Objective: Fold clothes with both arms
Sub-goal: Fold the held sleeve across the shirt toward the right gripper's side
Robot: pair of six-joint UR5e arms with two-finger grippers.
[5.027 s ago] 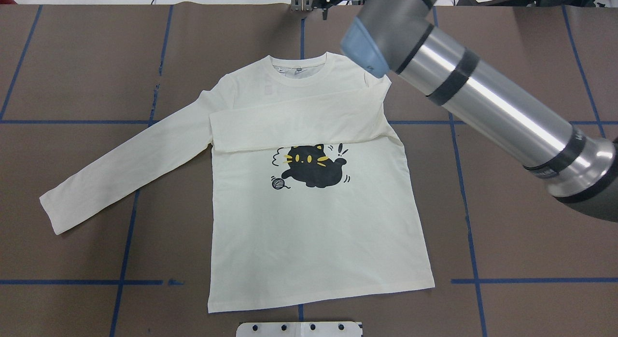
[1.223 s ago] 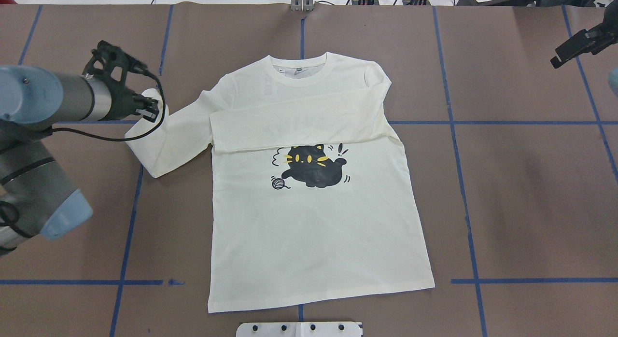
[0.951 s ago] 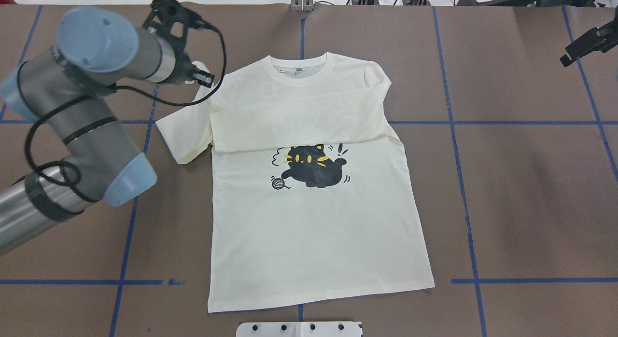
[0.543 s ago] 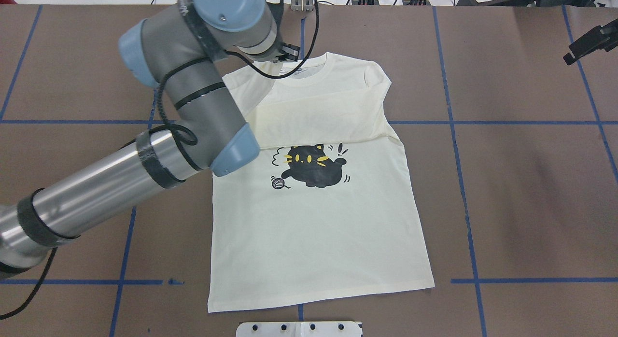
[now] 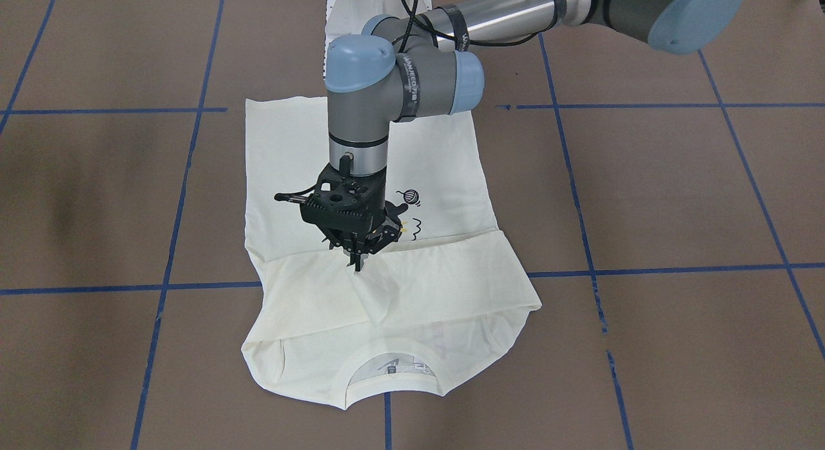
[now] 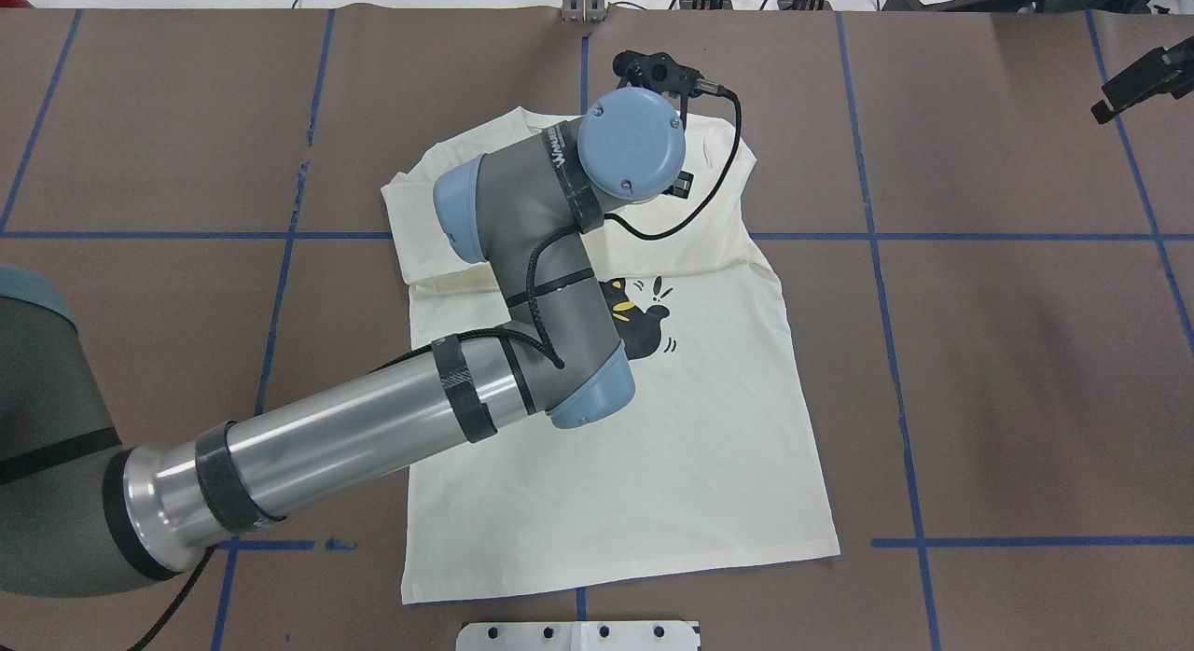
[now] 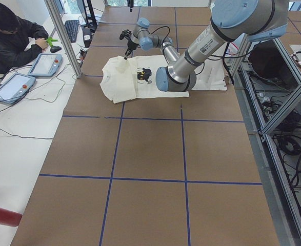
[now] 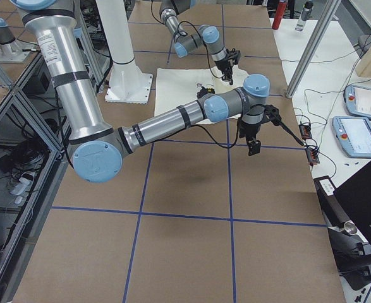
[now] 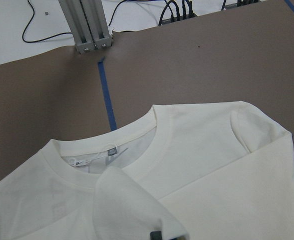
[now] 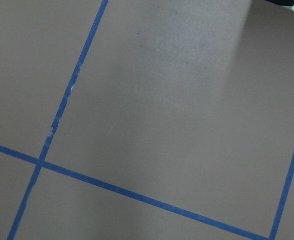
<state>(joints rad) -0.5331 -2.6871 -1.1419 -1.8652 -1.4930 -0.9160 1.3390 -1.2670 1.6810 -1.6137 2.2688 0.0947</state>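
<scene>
- The left pincer [image 5: 356, 264] points down at a slant over the chest of the shirt. Its black tips are closed on a pinch of cream sleeve cloth, which rises to a small peak between them.
- The grey and silver left arm [image 6: 354, 446], with light-blue joint caps, reaches in from the left. From overhead it lies across part of the garment and hides much of the print.
- The cream-white long-sleeved T-shirt [image 6: 672, 464] lies flat and print side up in the middle of the brown paper-covered surface [image 6: 1007, 371]. Its neckline [image 5: 387, 371] is on the side away from the robot and its hem is towards the robot.
- Its left sleeve [image 5: 451, 289] is drawn in over the chest as far as the pinch. The right sleeve [image 5: 303, 295] lies folded across the chest from the other side, and the two overlap under the pincer.
- The black cat print [image 6: 644, 329] with yellow whiskers shows just below the folded sleeves, partly covered by the arm.
- Blue tape lines [image 6: 979, 236] cross the surface in a grid.
- The right pincer [image 6: 1119, 91] hangs over the surface at the far right edge, well apart from the shirt. I cannot tell whether it is open or closed.
</scene>
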